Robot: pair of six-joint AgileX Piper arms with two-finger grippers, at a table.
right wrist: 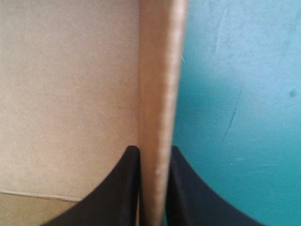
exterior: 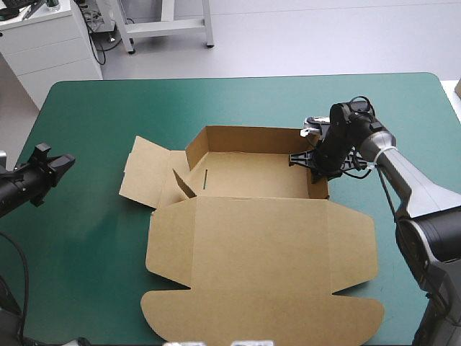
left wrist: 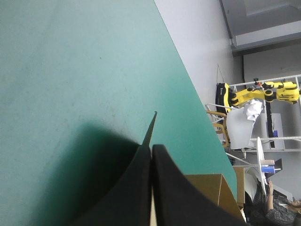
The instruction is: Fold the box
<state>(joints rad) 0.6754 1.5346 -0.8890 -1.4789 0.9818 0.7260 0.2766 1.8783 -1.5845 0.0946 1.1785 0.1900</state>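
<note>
Right arm [exterior: 421, 191]: silver-grey tubular links with a black wrist housing. Left arm [exterior: 21, 184]: black throughout. Both carry black, fin-shaped fingers [right wrist: 115, 188].

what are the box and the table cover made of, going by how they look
The box: brown board, matt and unprinted, probably cardboard. It holds sharp creases, and its raised wall shows some thickness along the edge in the right wrist view. The cover: teal-green, smooth with a faint sheen and fine scuffs. Whether it is rubber mat, vinyl or laminate cannot be told.
</note>
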